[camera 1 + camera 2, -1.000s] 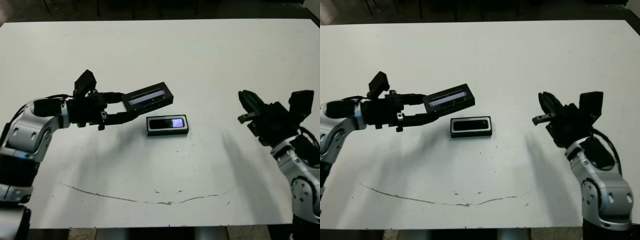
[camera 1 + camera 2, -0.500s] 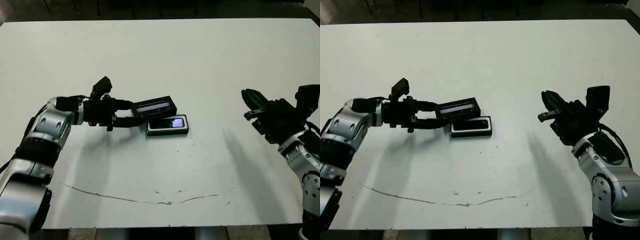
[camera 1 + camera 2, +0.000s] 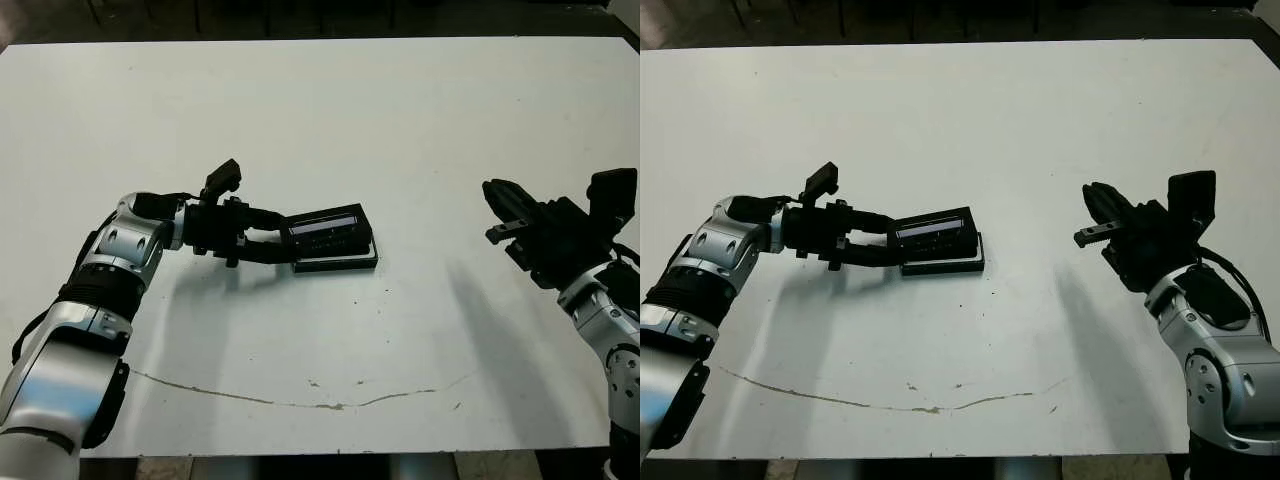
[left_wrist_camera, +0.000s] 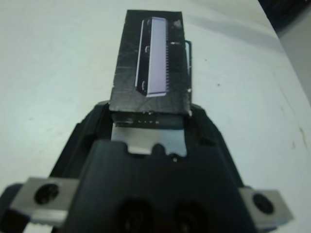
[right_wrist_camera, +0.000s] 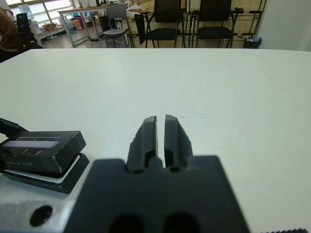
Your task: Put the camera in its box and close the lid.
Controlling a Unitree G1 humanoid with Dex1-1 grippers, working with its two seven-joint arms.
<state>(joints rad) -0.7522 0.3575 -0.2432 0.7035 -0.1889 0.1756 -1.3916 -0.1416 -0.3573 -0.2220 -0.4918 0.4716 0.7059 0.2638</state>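
In the head views, the left tool (image 3: 283, 241) grips the lid (image 3: 329, 231) by one end and holds it tilted over the box (image 3: 338, 262) near the middle of the white worktop (image 3: 320, 120); the camera is hidden beneath. The left wrist view shows the lid's printed picture facing up. In the right wrist view, the right tool (image 5: 160, 127) is closed on nothing, well apart from the box.

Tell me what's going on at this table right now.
The robot's left hand holds the black lid by one end and has it over the box in the middle of the white table. The lid sits tilted, not yet flat and closed. The camera cannot be seen under it. The right hand hangs off to the side, fingers together and holding nothing.
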